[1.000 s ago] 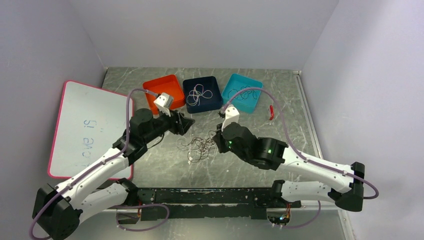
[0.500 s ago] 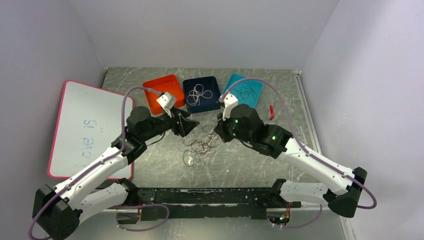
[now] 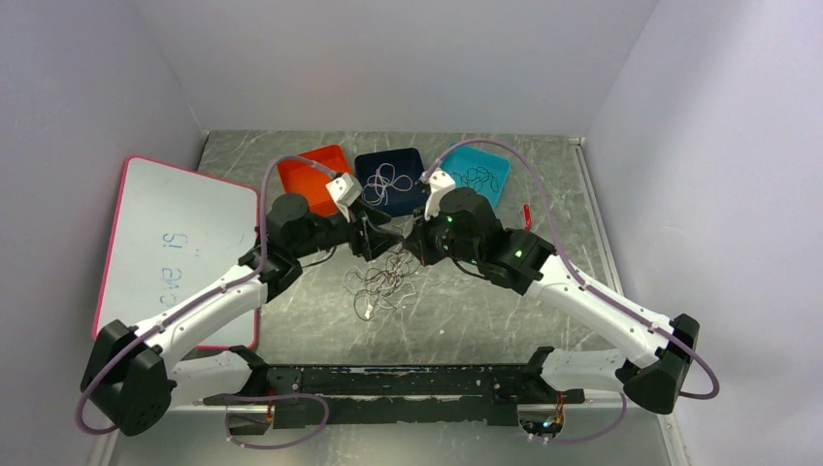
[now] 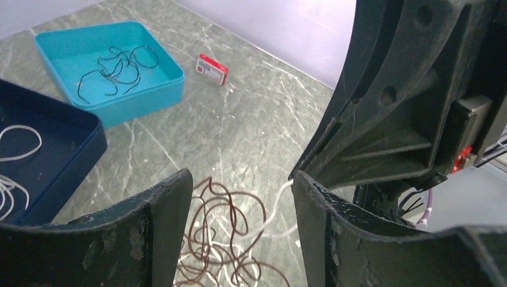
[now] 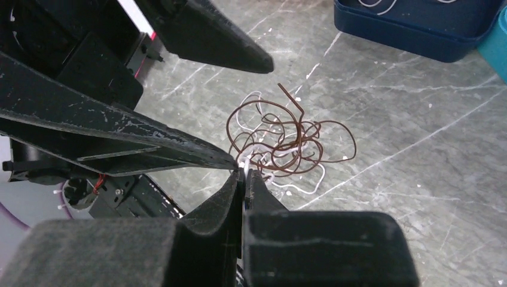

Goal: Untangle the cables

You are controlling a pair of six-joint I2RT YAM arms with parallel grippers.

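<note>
A tangle of brownish-red and white cables [image 3: 381,282] lies on the table's middle, also below my left fingers [image 4: 224,239] and ahead of my right ones [image 5: 287,140]. My right gripper [image 3: 411,245] [image 5: 245,171] is shut on a white cable [image 4: 276,197] that rises from the tangle. My left gripper [image 3: 386,239] [image 4: 240,177] stands open above the tangle, tip to tip with the right one, and the white strand runs up beside its right finger [image 4: 335,233]. A black cable [image 4: 116,69] lies in the teal bin [image 3: 488,191], and a white cable [image 3: 385,182] in the navy bin [image 3: 415,160].
An orange bin [image 3: 309,171] stands left of the navy one at the back. A small red item [image 3: 527,216] [image 4: 212,61] lies right of the teal bin. A pink-edged whiteboard [image 3: 160,248] covers the table's left side.
Both grippers have moved closer together, the right one toward the back and the left one swinging right. The right one has drawn the white cable up, and the tangle stayed about where it was.
</note>
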